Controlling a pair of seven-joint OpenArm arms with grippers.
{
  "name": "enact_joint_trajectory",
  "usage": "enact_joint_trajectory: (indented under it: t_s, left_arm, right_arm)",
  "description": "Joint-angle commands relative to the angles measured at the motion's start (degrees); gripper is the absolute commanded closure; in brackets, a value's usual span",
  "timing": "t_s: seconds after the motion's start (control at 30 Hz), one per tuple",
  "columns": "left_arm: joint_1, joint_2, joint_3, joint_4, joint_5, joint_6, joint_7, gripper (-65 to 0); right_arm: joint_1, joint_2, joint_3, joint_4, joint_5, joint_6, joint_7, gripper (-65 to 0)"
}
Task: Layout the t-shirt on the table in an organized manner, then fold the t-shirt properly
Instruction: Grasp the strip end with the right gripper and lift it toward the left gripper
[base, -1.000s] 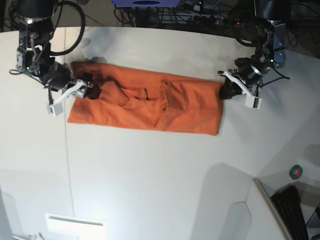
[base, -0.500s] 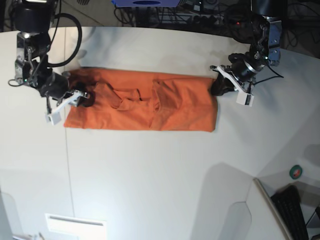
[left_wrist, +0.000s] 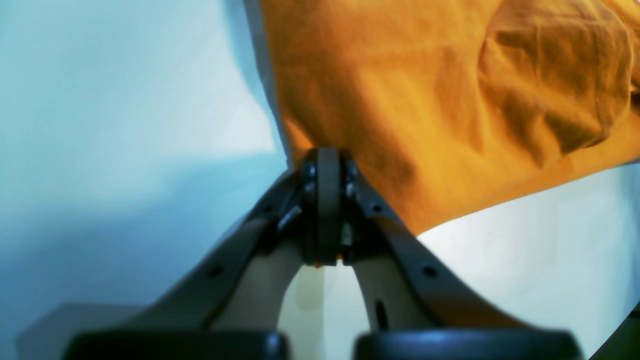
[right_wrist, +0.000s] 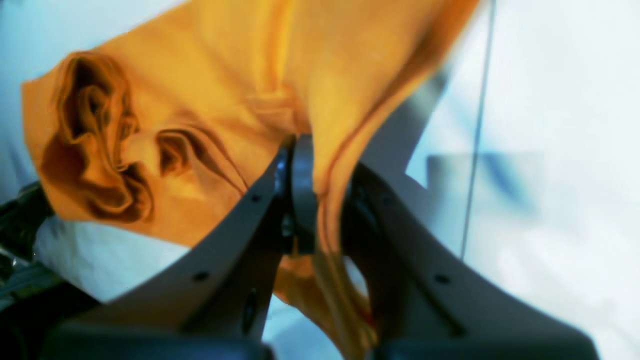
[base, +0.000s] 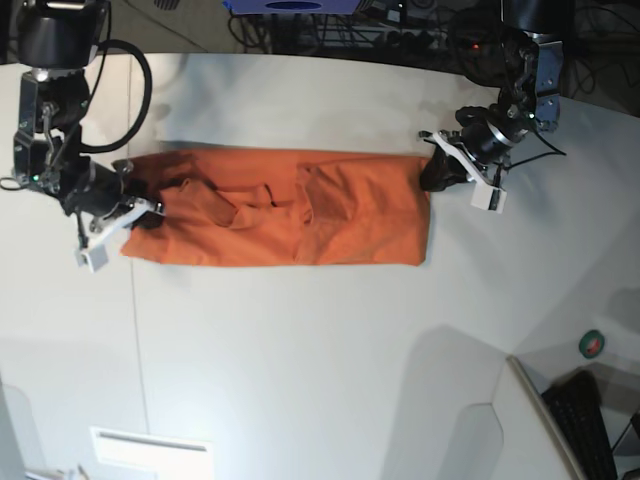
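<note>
- The left gripper (left_wrist: 327, 210) has its jaws pressed together on the edge of the t-shirt (left_wrist: 425, 95); the left wrist view shows orange cloth coming out from between the pads at their tip.
- In the base view this left gripper (base: 440, 170) sits at the shirt's end nearer the table's right edge, at the corner towards the far edge.
- The right gripper (right_wrist: 320, 195) has its jaws drawn narrow on a fold of the t-shirt (right_wrist: 200, 100); in the right wrist view the cloth runs down between the two fingers and hangs below them.
- In the base view the right gripper (base: 135, 205) is at the shirt's other end, towards the table's left edge, just beside the thin dark seam line (base: 135, 330).
- The t-shirt (base: 340, 215) lies as a long orange band stretched between the two grippers, across the far half of the table (base: 300, 360), roughly along its far edge.
- The half nearer the left gripper lies fairly flat; the middle and the part towards the right gripper are rumpled, with raised folds and dark creases.
- Near the table's right near corner, well apart from the shirt, are a green roll of tape (base: 593, 344) and a black keyboard (base: 585, 420).
</note>
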Motion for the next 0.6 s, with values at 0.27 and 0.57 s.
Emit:
enact_joint_trajectory:
  t_s: [0.27,0.57]
  left_arm:
    - [0.5,-0.8,-0.3,5.5,0.0,-0.3,0.3,0.0]
    - [0.5,-2.6,-2.0,5.5,-0.3,-0.3,0.3,0.0]
  right_arm:
    - [-0.2,0.7,-8.6,14.1,0.9,-5.9,-2.8,0.0]
    - [-0.6,0.6,-23.7,23.3,0.9,-18.8,-2.8,0.0]
